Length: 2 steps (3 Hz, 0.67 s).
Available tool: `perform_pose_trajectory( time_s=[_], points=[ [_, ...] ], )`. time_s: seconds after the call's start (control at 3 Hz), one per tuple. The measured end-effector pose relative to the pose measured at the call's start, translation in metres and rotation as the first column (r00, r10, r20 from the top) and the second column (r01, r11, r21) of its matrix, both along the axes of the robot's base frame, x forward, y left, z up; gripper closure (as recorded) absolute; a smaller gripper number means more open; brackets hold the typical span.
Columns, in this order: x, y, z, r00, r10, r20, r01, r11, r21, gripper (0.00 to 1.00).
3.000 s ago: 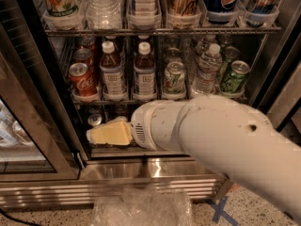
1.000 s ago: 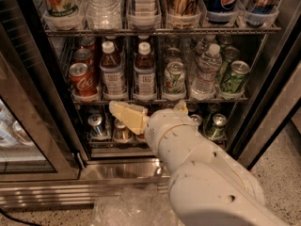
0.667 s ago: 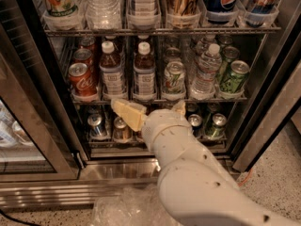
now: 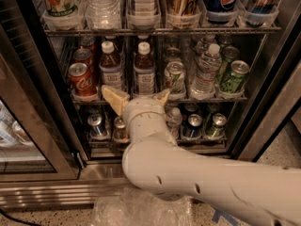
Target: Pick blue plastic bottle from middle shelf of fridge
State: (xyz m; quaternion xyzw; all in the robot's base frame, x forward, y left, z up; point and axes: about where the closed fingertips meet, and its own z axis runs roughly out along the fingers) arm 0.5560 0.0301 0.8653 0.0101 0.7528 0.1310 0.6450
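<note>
The fridge (image 4: 266, 108) stands open in front of me. On its middle shelf (image 4: 207, 99) stand two alike small bottles of dark brown liquid with white caps and pale labels, one (image 4: 144, 70) at centre and one (image 4: 111, 65) to its left. My gripper (image 4: 138, 98) is at the shelf's front rail, just below and in front of the centre bottle. It is open, with one cream finger (image 4: 114, 99) to the left and the other (image 4: 162, 97) to the right. It holds nothing. My white arm hides part of the lower shelf.
On the middle shelf are red Coke cans (image 4: 81, 79), green cans (image 4: 175, 76), a clear ribbed water bottle (image 4: 205, 69) and another green can (image 4: 233, 76). The bottom shelf holds cans (image 4: 214, 126). The open glass door (image 4: 28, 140) is at right. A plastic bag (image 4: 141, 211) lies on the floor.
My arm has swung round while reaching into the fridge. The gripper has moved at much the same height to the middle shelf's rail, below the centre bottle, and its fingers are spread.
</note>
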Motion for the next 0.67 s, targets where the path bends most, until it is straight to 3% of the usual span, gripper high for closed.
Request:
perform_pose_trajectory(
  time_s=[0.33,0.67],
  points=[
    [0.0152,0.0102,0.0019,0.9978,-0.044,0.050,0.047,0.997,-0.060,0.00],
    [0.0133,0.0018,0.0044,0.9903,-0.113,0.081,0.119,0.990,-0.076,0.17]
  ],
)
